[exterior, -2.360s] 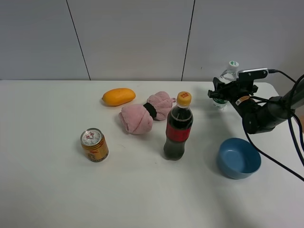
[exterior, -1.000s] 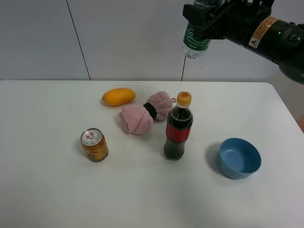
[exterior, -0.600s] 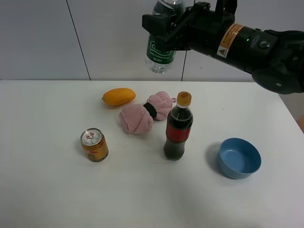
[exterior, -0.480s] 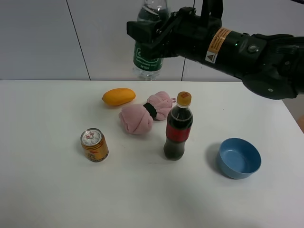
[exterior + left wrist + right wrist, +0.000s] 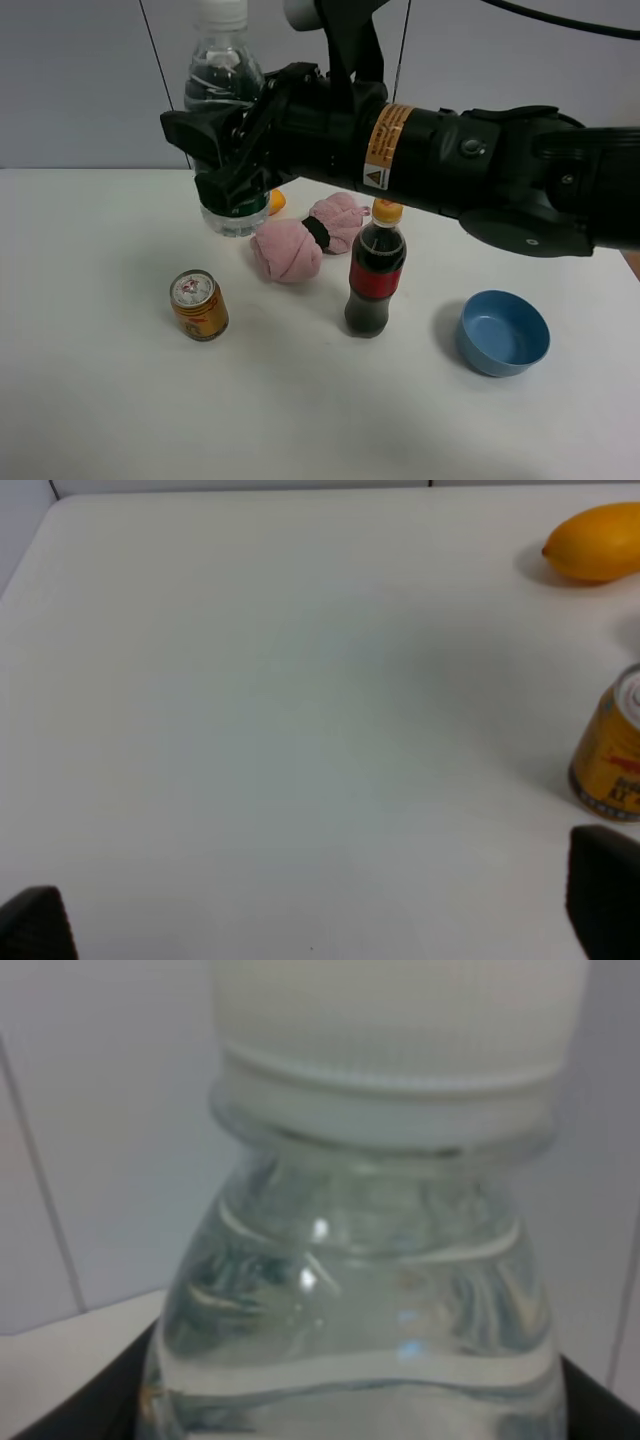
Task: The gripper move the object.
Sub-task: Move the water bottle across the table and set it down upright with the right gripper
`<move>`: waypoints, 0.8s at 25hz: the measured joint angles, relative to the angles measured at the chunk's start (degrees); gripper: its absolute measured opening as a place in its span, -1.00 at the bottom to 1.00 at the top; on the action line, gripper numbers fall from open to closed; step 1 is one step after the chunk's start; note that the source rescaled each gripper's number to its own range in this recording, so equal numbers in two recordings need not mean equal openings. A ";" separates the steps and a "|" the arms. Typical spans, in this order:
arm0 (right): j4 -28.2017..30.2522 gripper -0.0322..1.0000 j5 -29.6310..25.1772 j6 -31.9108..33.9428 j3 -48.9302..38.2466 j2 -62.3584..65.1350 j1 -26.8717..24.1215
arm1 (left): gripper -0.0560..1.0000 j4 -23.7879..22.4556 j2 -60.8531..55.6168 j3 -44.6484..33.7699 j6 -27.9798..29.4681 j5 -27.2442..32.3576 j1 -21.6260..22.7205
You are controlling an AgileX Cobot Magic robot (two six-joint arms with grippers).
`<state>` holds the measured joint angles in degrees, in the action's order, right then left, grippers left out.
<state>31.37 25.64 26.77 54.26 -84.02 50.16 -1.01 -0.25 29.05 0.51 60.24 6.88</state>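
Change: a moment ago the water bottle was at the far rear corner, well right of the cola bottle; now the right gripper has carried it up and across to the cola bottle's left.
Meaning for the task: the pick-up is done and the move is well under way; what seems to be left is lowering the bottle onto a free patch of counter and letting go.
Right fingers: pinching the bottle around its middle, over the label, with the white cap and neck standing upright above them. The right wrist view shows only that neck and cap, close up.
Left fingers: the left gripper shows two dark tips spread wide with nothing between them, over bare counter left of the cola bottle.
Bottle's place: in the air left of the cola bottle, covering most of the mango in the high view. It appears clear of the counter.
Neighbours: the yellow can stands left of the cola bottle, and the pink towel lies just behind it. Both would crowd a set-down.
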 joint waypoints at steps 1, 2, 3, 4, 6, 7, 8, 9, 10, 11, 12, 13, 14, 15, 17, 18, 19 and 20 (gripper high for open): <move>-0.31 -0.94 -0.49 -0.06 -0.47 0.00 1.02 | 1.00 0.00 0.00 0.00 0.00 0.00 0.00; -0.74 -0.94 -0.82 -0.12 -1.13 0.00 1.89 | 1.00 0.00 0.00 0.00 0.00 0.00 0.00; -1.18 -0.94 -0.96 -0.34 -2.17 0.00 2.66 | 1.00 0.00 0.00 0.00 0.00 0.00 0.00; -1.72 -0.94 -1.14 -0.47 -3.54 0.00 3.16 | 1.00 0.00 0.00 0.00 0.00 0.00 0.00; -2.77 -0.94 -1.89 -1.67 -6.45 0.00 3.91 | 1.00 0.00 0.00 0.00 0.00 0.00 0.00; -3.26 -0.94 -2.01 -2.41 -8.17 0.00 3.98 | 1.00 0.00 0.00 0.00 0.00 0.00 0.00; -3.76 -0.94 -2.28 -3.33 -9.79 0.00 4.01 | 1.00 0.00 0.00 0.00 0.00 0.00 0.00; -4.52 -0.94 -2.32 -4.58 -11.02 0.00 4.01 | 1.00 0.00 0.00 0.00 0.00 0.00 0.00; -5.02 -0.94 -2.26 -6.19 -12.42 0.00 4.01 | 1.00 0.00 0.00 0.00 0.00 0.00 0.00; -5.73 -0.94 -2.07 -7.68 -13.72 0.00 4.01 | 1.00 0.00 0.00 0.00 0.00 0.00 0.00; -6.17 -0.94 -1.62 -9.61 -14.84 0.00 4.01 | 1.00 0.00 0.00 0.00 0.00 0.00 0.00; -6.81 -0.94 -0.93 -11.59 -15.62 -0.06 4.01 | 1.00 0.00 0.00 0.00 0.00 0.00 0.00; -7.52 -0.94 -0.09 -13.33 -16.34 -0.26 4.01 | 1.00 0.00 0.00 0.00 0.00 0.00 0.00; -8.22 -0.94 0.89 -14.48 -16.82 -0.67 4.01 | 1.00 0.00 0.00 0.00 0.00 0.00 0.00; -9.51 -0.94 3.36 -15.88 -17.21 -2.21 4.01 | 1.00 0.00 0.00 0.00 0.00 0.00 0.00; -9.92 -0.94 4.33 -16.13 -17.21 -3.11 4.01 | 1.00 0.00 0.00 0.00 0.00 0.00 0.00; -10.34 -0.94 5.86 -16.40 -17.21 -4.41 4.01 | 1.00 0.00 0.00 0.00 0.00 0.00 0.00; -10.65 -0.94 7.40 -16.70 -17.21 -5.87 4.01 | 1.00 0.00 0.00 0.00 0.00 0.00 0.00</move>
<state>20.72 33.04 10.06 37.05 -89.89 54.17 -1.01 -0.25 29.05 0.51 60.24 6.88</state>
